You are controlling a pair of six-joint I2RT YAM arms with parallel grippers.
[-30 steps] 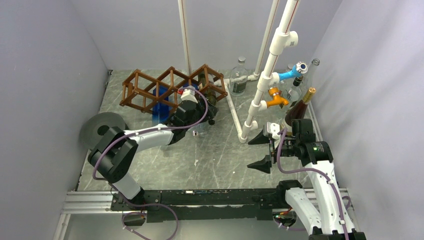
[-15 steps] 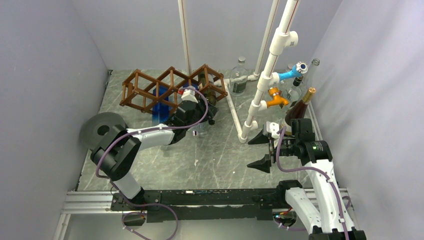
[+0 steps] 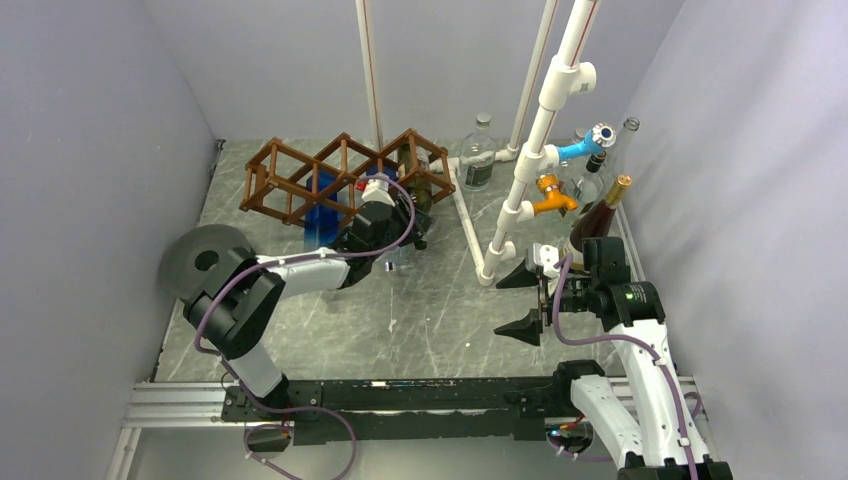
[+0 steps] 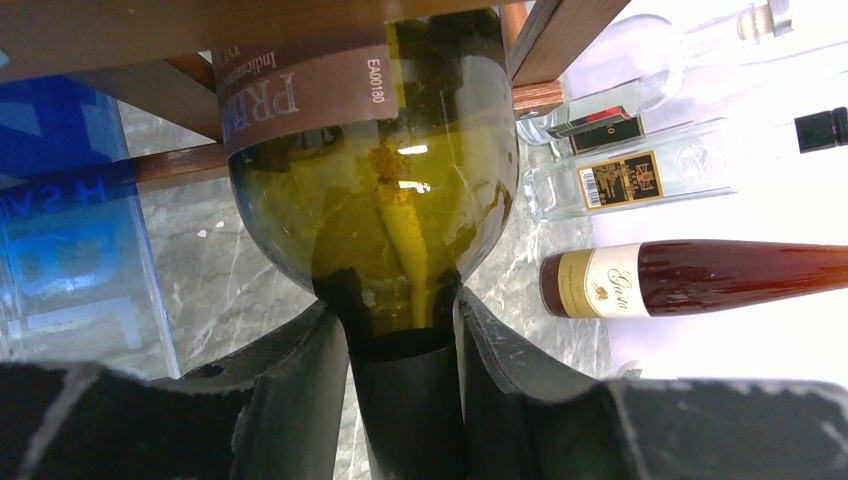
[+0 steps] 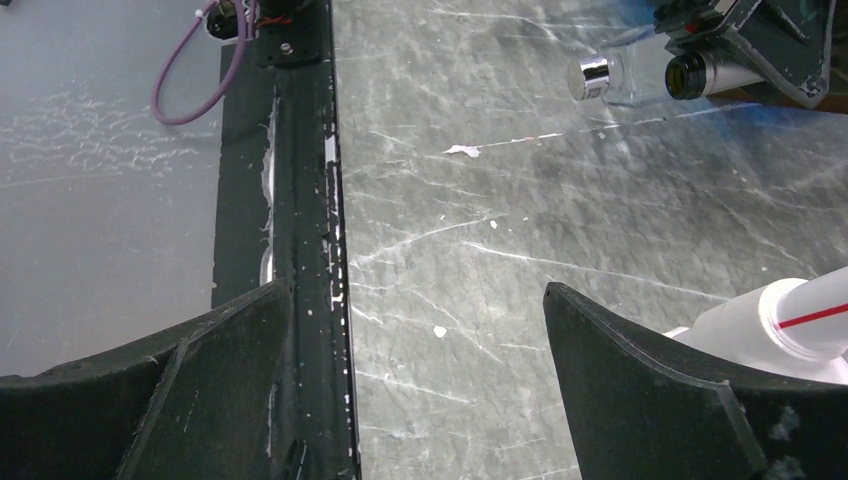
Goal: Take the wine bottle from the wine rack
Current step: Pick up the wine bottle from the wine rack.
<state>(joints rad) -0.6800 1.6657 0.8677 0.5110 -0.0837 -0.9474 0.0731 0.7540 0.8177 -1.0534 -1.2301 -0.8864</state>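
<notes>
The left gripper (image 4: 405, 340), pinching the bottle's (image 4: 370, 200) neck, has barely moved from the rack's (image 3: 300, 182) right cell, so extraction seems hardly begun; the right gripper (image 3: 521, 303) waits spread.

The wine bottle (image 4: 380, 200) is seen as glossy olive-green glass, and a matt brown paper label (image 4: 300, 95) is borne on it. The wine rack (image 3: 300, 180) is made of smooth brown wood. The table (image 5: 560, 220) is surfaced in grey, white-veined, stone-like material with a faint sheen.
</notes>
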